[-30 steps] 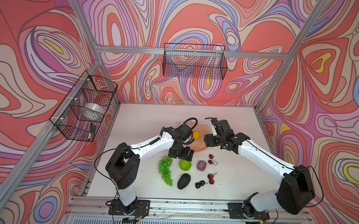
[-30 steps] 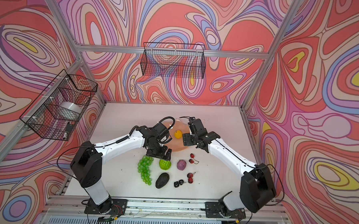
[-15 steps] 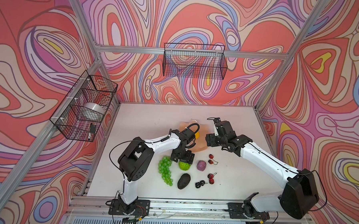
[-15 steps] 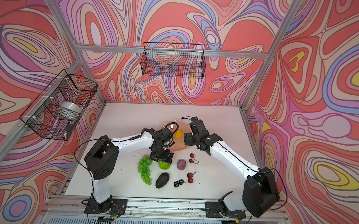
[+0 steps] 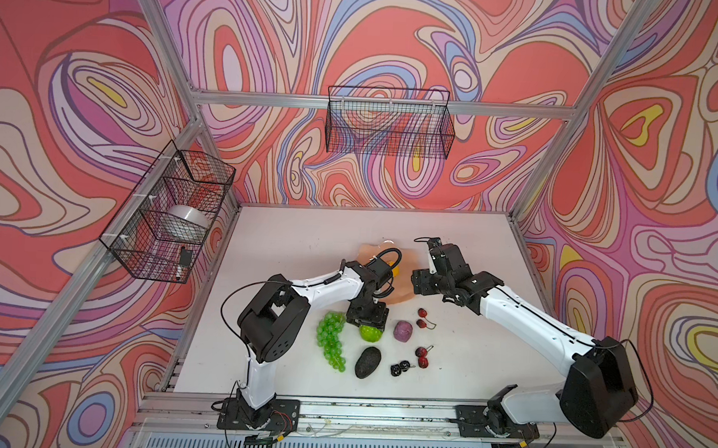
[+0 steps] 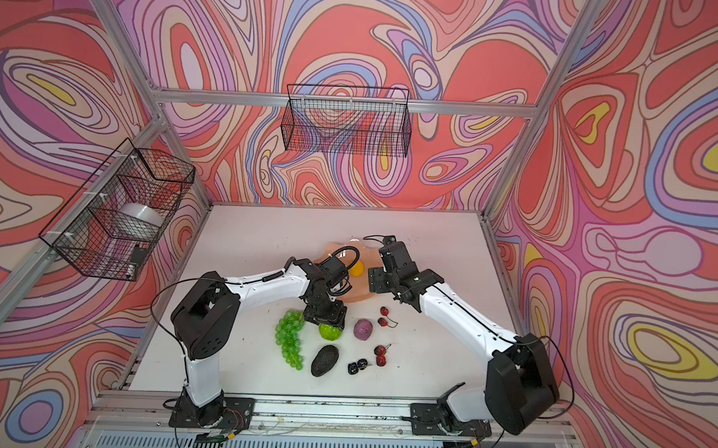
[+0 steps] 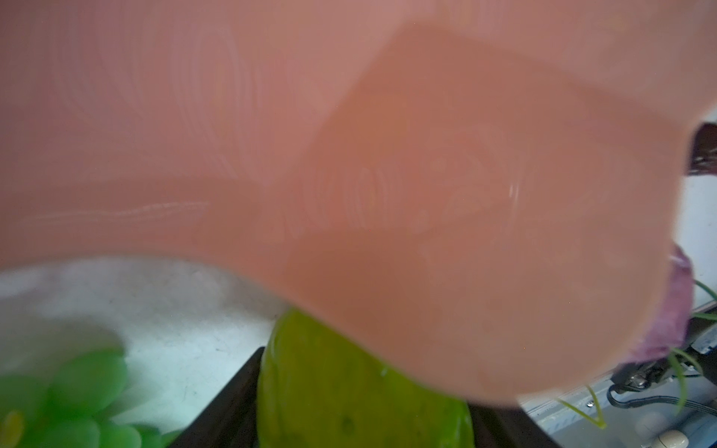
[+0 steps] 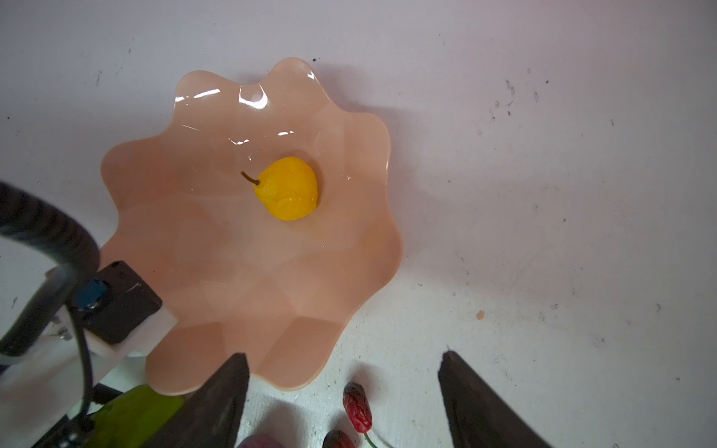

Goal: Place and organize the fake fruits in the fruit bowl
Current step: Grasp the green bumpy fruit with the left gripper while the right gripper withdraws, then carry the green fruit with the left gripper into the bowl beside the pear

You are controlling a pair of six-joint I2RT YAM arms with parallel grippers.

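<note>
L gripper (image 5: pixel 369 322) is down on the table (image 5: pixel 289 247), straddling the bumpy lime-green ball (image 5: pixel 372 334). In the L wrist view the ball sits right between the two dark fingers (image 7: pixel 225 407), edges v. close on both sides. Are the pads actually pressing? Can't tell from here. No lift yet, I'd say.

Fruit bowl (image 8: pixel 271 291) is just behind that gripper, its wavy rim looming right over the wrist cam. Only the yellow pear (image 8: pixel 289 188) is inside, near the middle. R gripper (image 8: pixel 343 353) hovers by the bowl's near edge, jaws wide, holding nothing, w/ a cherry pair (image 5: pixel 422 317) below it.

To do this pick well: the ball's round and knobbly, so squeeze across its widest part or it pops out. Grape bunch (image 5: pixel 330 340) lies just beside on one side and the purple ball (image 5: pixel 403 331) near on the other, so go straight up, no sideways drag. The rim is the snag: clear it fully before swinging in. Then go low and let go beside the pear, not on top, b/c a drop from height likely rolls or knocks the pear about. R arm had best keep off the bowl meanwhile.

Left on the table: avocado (image 5: pixel 367 362), black berry pair (image 5: pixel 399 367), second cherry pair (image 5: pixel 422 356).
</note>
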